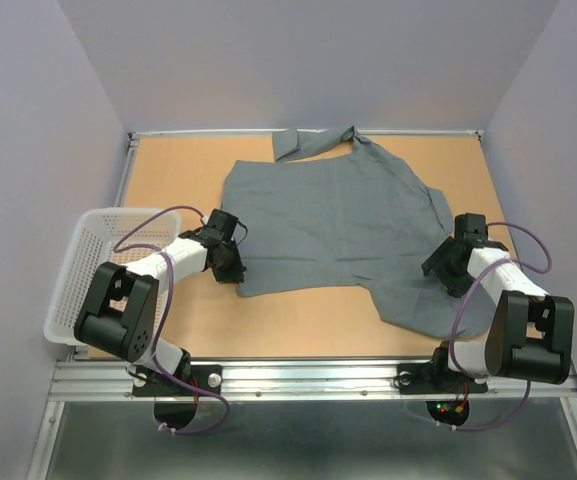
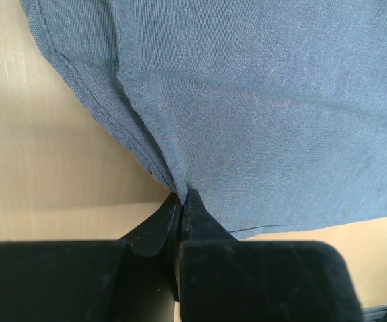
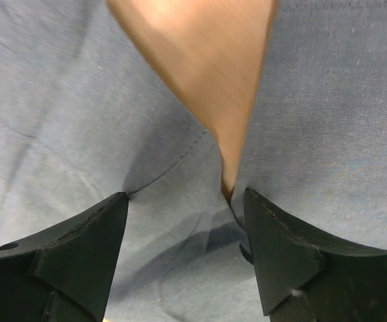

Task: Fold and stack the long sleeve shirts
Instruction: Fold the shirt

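The grey shirt (image 1: 333,225) is lying spread on the table (image 1: 168,170), collar to the right, stretching rightward from the left gripper (image 1: 230,268), which is pinching its near-left hem corner. The right gripper (image 1: 446,262) is hanging, jaws apart, over the near shoulder.

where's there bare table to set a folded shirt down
Bare table at the far left, between shirt and basket; a near strip between the shirt's near side and the front rail; the far right corner. The shirt fills the middle and near right; the basket crowds the near left.
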Available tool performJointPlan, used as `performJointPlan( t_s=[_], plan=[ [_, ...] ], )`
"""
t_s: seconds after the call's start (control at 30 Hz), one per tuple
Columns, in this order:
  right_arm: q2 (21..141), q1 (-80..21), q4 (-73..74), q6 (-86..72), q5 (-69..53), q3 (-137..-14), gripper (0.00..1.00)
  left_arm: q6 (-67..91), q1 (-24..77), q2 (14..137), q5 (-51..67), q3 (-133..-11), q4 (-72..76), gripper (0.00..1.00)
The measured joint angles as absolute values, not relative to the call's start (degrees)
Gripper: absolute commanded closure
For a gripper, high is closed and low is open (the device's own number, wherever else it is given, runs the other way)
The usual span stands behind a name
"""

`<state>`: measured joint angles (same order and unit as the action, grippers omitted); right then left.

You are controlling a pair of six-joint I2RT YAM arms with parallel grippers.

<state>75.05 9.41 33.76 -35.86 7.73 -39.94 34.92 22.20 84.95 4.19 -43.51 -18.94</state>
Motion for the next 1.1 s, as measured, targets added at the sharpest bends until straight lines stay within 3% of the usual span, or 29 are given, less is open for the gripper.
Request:
performJointPlan(
  t_s=[0.2,0.33,0.47,0.5,0.57,0.63,1.1],
  plan=[
    [75.79,9.41,31.86,-35.38,7.6,-38.37,0.31,33.95,22.2,84.9,3.92,-43.62,-19.11,0.95],
    [76.42,9.41,31.03,-34.61,6.87,-38.28,0.43,33.45,22.2,84.9,3.75,-43.66,-19.18,0.95],
    [76.86,9.43,30.35,-33.74,6.15,-38.28,0.64,33.01,22.2,84.9,3.14,-43.94,-19.88,0.95],
    [76.9,9.45,30.09,-33.5,5.93,-38.28,0.77,32.95,22.2,84.9,2.7,-43.99,-20.08,0.95],
    [76.95,9.72,29.58,-33.26,5.43,-38.26,0.91,32.8,22.2,84.9,1.87,-44.16,-20.56,0.95],
    [76.86,9.76,29.58,-32.75,5.08,-38.26,0.99,32.67,22.2,84.88,0.82,-44.45,-21.23,0.95],
    [75.42,9.72,40.05,-29.69,6.48,-47.64,0.99,30.39,22.06,83.37,-2.85,-51.72,-28.25,0.95]
  ],
)
